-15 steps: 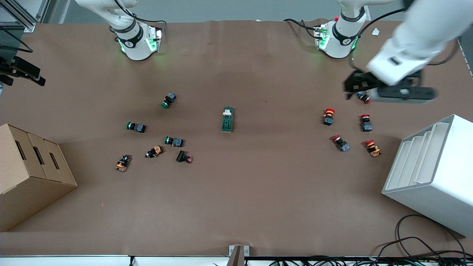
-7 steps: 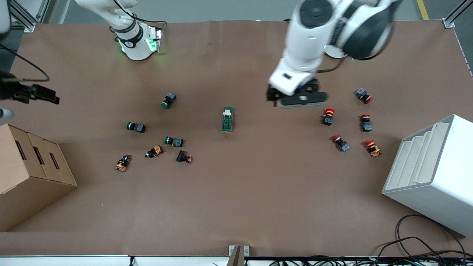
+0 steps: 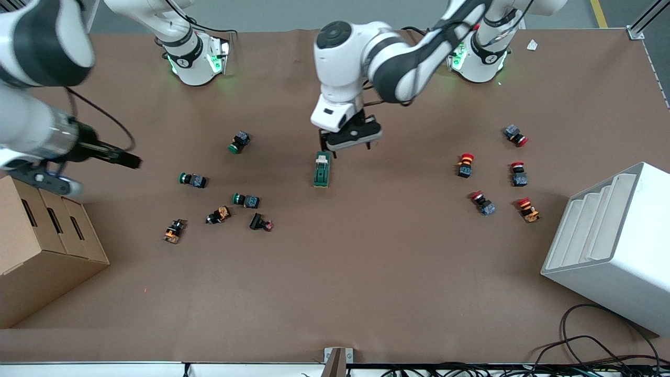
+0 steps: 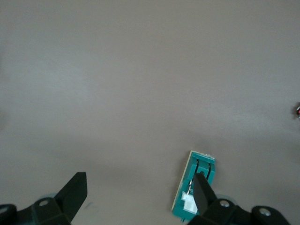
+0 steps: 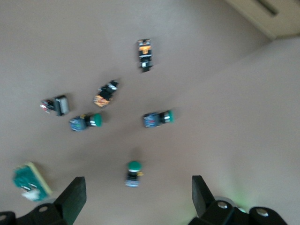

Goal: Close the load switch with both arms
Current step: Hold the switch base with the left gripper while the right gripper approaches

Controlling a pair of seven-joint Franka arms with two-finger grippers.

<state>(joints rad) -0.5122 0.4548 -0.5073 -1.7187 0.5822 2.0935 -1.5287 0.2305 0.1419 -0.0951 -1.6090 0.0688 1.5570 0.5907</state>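
Note:
The load switch (image 3: 322,168), a narrow dark-green block with a white lever piece, lies at the table's middle. My left gripper (image 3: 346,146) hangs open well above it, beside the end nearer the bases. In the left wrist view the switch (image 4: 202,166) sits by one finger (image 4: 204,192) of the open left gripper (image 4: 139,194), not between the fingers. My right gripper (image 3: 131,159) is open and empty over the table toward the right arm's end. Its wrist view shows the open right gripper (image 5: 138,197) above a green push button (image 5: 133,172), and the switch (image 5: 30,182) far off.
Green and orange push buttons (image 3: 246,200) lie scattered toward the right arm's end. Red ones (image 3: 481,201) lie toward the left arm's end. A cardboard box (image 3: 42,246) and a white slotted rack (image 3: 612,246) stand at the two ends. Cables (image 3: 602,351) lie at the front edge.
My left arm has swung from its own end of the table to over the load switch. My right arm has come in from the table's edge toward the green buttons.

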